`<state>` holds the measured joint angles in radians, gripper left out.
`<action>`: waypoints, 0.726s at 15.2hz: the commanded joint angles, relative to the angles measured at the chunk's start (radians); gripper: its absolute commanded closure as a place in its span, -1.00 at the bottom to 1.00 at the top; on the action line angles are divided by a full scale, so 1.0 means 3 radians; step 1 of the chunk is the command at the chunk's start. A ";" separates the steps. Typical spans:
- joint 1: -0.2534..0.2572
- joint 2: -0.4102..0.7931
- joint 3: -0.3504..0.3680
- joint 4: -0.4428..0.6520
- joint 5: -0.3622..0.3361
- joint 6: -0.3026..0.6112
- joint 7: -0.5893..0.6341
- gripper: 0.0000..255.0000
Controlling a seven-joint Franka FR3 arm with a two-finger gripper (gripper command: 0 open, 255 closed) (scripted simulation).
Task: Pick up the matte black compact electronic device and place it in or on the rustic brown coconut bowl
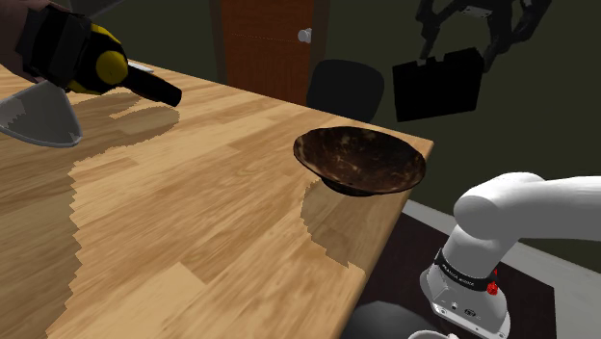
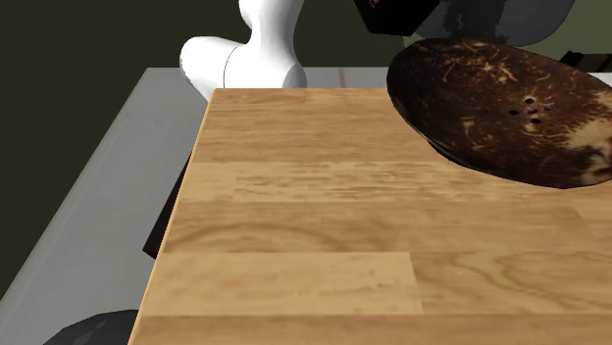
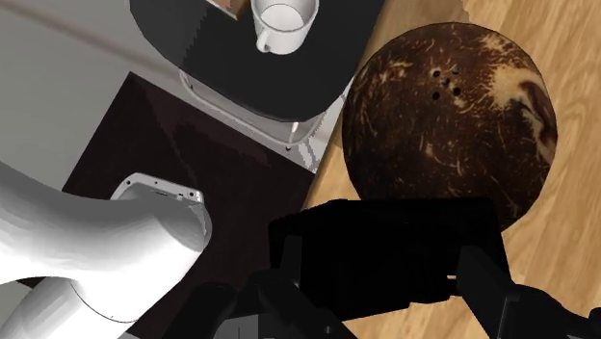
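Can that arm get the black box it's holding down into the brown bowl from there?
Probably yes. The gripper holds the black device in the air near the bowl; the bowl is empty and nothing stands between them.

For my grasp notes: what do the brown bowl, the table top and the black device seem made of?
Brown bowl: probably coconut shell, dark, pale fibrous streaks, small holes. Table top: light wood, grain and plank joints show. Black device: matte, no highlights; material unclear.

white arm (image 1: 525, 207) reaches up, hand (image 1: 462, 50) clamped on black device (image 1: 438, 91).
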<state>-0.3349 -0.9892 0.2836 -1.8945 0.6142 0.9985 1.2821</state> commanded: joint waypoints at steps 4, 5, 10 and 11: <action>-0.0126 0.0207 0.0444 0.0317 0.0335 0.0149 0.0391 1.00; -0.0155 0.0257 0.0534 0.0393 0.0388 0.0180 0.0466 1.00; -0.0341 0.0540 0.1006 0.0824 0.0601 0.0340 0.0844 1.00; -0.0331 0.0498 0.1004 0.0750 0.0608 0.0367 0.0819 1.00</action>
<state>-0.4306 -0.8418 0.5735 -1.6736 0.7902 1.1022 1.5195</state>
